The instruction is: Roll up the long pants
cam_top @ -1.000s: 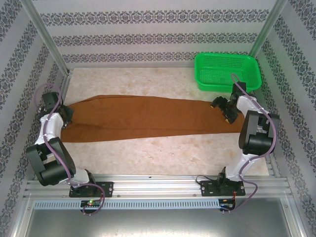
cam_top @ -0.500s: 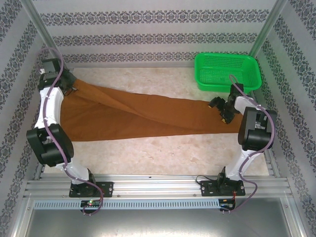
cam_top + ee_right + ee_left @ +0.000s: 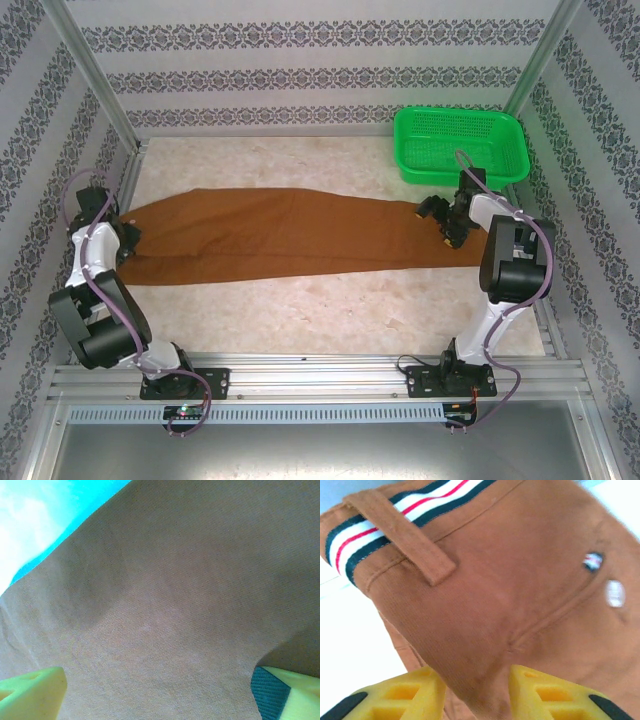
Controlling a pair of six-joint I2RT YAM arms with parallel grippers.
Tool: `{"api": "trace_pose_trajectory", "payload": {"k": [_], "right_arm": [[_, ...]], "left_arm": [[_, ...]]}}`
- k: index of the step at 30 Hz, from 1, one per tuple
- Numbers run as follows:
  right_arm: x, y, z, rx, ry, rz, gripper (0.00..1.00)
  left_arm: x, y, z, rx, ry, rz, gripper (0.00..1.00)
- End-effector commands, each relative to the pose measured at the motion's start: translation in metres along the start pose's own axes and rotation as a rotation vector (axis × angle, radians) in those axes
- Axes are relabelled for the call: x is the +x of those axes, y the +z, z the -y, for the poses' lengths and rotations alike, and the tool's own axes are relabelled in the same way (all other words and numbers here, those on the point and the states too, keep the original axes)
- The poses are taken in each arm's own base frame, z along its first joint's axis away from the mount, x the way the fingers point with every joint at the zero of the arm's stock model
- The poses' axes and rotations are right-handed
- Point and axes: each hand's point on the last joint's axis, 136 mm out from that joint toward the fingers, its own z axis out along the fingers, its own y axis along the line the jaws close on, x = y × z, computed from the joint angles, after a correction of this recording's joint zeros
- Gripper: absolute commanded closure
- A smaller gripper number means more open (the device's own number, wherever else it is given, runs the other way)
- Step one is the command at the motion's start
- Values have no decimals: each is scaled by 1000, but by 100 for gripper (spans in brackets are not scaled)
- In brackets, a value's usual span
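Our long pants lie flat from nine to three o'clock. Our left gripper opens over the waistband. Our right gripper gapes over the cuffs, so a loose end could skew our roll.

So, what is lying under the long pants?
The pale table shows around the long pants; whatever lies directly beneath the fabric is covered and cannot be seen.

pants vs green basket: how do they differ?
The pants are rust-brown soft cloth; the basket is bright green mesh. The pants lie flat, stretched left to right across the table; the basket sits in the far right corner. The pants are far longer than the basket. Both rest on the table.
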Motion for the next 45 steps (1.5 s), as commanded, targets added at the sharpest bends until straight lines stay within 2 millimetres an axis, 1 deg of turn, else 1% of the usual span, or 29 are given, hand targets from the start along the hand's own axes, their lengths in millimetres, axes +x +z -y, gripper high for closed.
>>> {"api": "trace_pose_trajectory", "payload": {"k": [1, 3, 5, 6, 8, 11, 12, 15, 17, 18, 19, 21, 24, 25, 27, 29, 33, 40, 45], "right_arm": [[19, 2, 5, 19, -6, -73, 3], [24, -4, 4, 24, -23, -86, 3], [29, -13, 6, 39, -40, -92, 3], [31, -17, 7, 45, -48, -92, 3], [36, -27, 14, 76, -65, -90, 4], [40, -42, 25, 110, -76, -84, 4], [42, -46, 24, 101, -79, -82, 4], [50, -59, 17, 76, -98, -77, 4], [52, -64, 9, 62, -118, -78, 4], [53, -65, 7, 66, -128, -81, 4], [53, -64, 5, 66, -133, -86, 5], [51, -63, 2, 55, -130, -90, 4], [50, -59, -3, 36, -128, -94, 5], [50, -56, -4, 28, -125, -100, 5], [50, -51, -4, 22, -120, -103, 4], [51, -45, -5, 10, -113, -116, 5], [53, -36, -7, -14, -98, -137, 5], [52, -33, -10, -35, -93, -139, 5], [48, -32, -11, -38, -86, -133, 5]], "left_arm": [[-36, -58, 33, 95, 43, 163, 55], [-42, -71, 45, 126, 76, 174, 55], [-39, -77, 56, 157, 112, 154, 60], [-37, -78, 58, 165, 125, 149, 67], [-32, -73, 60, 178, 137, 140, 74], [-18, -59, 57, 181, 145, 95, 77], [-10, -56, 60, 204, 159, 72, 75], [18, -53, 71, 257, 243, 33, 66], [41, -54, 82, 287, 313, 4, 62], [57, -56, 89, 311, 369, -19, 60], [72, -58, 92, 304, 417, -36, 56], [95, -62, 90, 301, 451, -69, 51], [127, -62, 84, 371, 390, -125, 45], [135, -59, 80, 381, 362, -138, 45], [143, -50, 72, 380, 326, -142, 45], [145, -44, 67, 374, 297, -127, 45], [143, -33, 72, 402, 253, -94, 45], [127, -19, 80, 449, 123, 21, 42], [117, -9, 89, 406, 152, 34, 42]]}}
